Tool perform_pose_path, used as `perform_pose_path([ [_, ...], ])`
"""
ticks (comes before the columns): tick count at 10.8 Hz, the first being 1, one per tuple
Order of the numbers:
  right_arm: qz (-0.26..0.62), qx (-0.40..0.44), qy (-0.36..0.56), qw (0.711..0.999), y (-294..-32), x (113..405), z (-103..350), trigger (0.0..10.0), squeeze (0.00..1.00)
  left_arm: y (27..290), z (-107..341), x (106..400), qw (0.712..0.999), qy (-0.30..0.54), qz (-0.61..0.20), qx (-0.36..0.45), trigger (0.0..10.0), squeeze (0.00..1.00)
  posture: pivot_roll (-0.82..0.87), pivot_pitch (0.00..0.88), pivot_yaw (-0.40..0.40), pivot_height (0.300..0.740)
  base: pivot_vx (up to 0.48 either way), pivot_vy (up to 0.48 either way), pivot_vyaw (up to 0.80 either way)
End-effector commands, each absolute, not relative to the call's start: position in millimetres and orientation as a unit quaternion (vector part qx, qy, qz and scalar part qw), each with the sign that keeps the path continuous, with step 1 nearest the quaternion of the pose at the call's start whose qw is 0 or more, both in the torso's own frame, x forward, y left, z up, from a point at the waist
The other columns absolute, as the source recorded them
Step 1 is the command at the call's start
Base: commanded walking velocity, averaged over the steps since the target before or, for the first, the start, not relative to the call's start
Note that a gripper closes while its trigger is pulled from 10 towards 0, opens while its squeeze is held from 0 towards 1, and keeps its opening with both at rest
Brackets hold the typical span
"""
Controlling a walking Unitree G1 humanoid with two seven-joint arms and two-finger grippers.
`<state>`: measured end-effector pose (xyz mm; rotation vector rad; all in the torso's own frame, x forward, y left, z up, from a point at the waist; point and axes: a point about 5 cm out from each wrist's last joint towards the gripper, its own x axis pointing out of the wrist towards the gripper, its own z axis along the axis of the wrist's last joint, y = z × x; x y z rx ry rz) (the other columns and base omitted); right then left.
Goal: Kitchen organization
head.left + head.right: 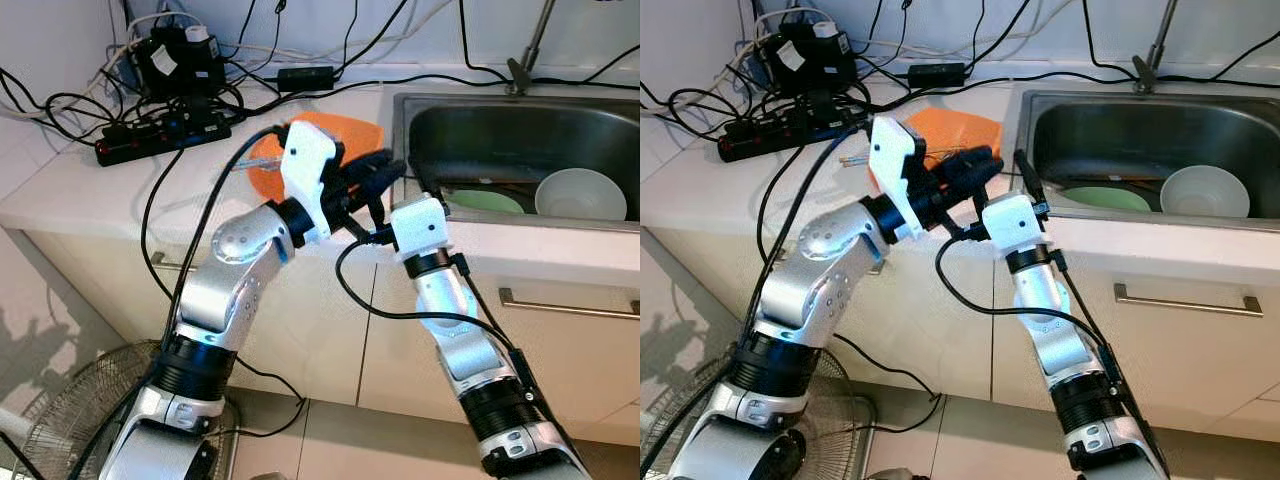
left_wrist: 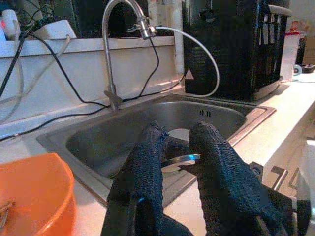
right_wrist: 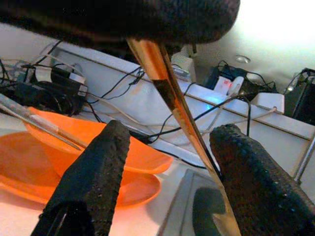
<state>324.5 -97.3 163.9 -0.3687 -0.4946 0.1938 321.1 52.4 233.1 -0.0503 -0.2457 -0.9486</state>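
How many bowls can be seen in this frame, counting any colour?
2, possibly more. One orange bowl sits on an orange plate on the counter left of the sink; one white bowl sits inside the sink, beside a green dish. Others may be hidden behind the arms.

Orange bowl point(image 1: 335, 140), white bowl point(image 1: 580, 195), pale green plate point(image 1: 485, 202)

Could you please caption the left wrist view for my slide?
Left gripper pinching a metal utensil over the sink, orange bowl beside it.

A power strip point(image 1: 160, 132) with tangled cables; a floor fan point(image 1: 70, 420).
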Motion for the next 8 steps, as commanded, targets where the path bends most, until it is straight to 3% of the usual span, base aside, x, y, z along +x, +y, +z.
perform_pose_path([
  [1,0.109,-0.185,-0.239,0.947,-93.3,322.1,159.7,10.0,0.00,53.6,246.6,322.0,0.878,-0.142,-0.457,-0.017,10.0,0.00,0.07,0.000,0.071,0.740,0.000,0.000,0.00],
  [8,0.111,-0.191,-0.239,0.946,-93.1,323.7,161.0,10.0,0.00,67.8,236.4,307.4,0.854,-0.103,-0.506,0.061,10.0,0.00,0.08,0.000,0.069,0.740,0.000,0.000,0.00],
])
